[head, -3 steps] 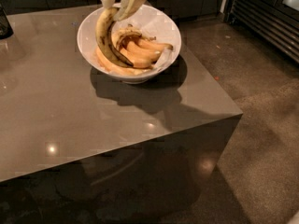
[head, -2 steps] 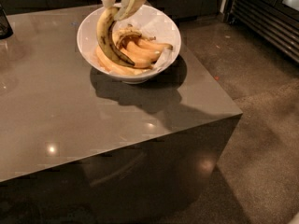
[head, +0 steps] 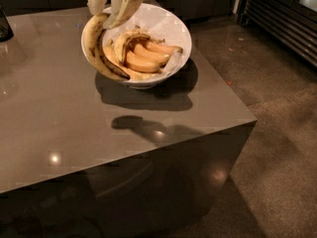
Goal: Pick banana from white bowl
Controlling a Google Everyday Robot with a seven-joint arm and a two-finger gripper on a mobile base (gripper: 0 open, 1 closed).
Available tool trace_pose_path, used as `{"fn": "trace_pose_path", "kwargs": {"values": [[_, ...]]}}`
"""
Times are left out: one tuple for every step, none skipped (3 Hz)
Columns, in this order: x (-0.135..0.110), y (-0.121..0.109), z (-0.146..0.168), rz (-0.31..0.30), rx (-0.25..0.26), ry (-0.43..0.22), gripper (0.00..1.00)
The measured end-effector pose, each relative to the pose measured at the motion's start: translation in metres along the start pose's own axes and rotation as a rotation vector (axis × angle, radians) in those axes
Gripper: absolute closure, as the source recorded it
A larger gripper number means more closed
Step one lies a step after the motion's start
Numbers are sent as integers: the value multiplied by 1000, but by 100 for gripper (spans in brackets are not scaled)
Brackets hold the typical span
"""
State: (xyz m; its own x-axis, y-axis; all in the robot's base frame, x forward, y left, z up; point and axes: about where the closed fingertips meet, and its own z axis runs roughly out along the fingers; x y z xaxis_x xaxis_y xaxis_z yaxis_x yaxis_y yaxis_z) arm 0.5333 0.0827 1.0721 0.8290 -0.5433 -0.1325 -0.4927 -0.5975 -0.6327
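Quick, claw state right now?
Claw: at the upper end of the banana, over the left rim of the white bowl; closed on the banana.

1 table (head: 59, 123), 1 white bowl (head: 168, 26), 1 speckled banana (head: 93, 48), at least 3 plumper bananas (head: 143, 62); 1 pincer (head: 108, 11) over the bowl's left rim.

The pale cream gripper (head: 108, 11) comes in at the top edge of the view, left of centre; it points downward, tilted a little to the left; it hangs over the far part of the tabletop (head: 74, 133); only its lower part shows.
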Motion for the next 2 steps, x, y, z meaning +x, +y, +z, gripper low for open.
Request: {"fn": "trace_pose_path", "kwargs": {"values": [[-17,5,7,5,-6,-33,100],[-37,23,22,27,-21,-104,100]]}}
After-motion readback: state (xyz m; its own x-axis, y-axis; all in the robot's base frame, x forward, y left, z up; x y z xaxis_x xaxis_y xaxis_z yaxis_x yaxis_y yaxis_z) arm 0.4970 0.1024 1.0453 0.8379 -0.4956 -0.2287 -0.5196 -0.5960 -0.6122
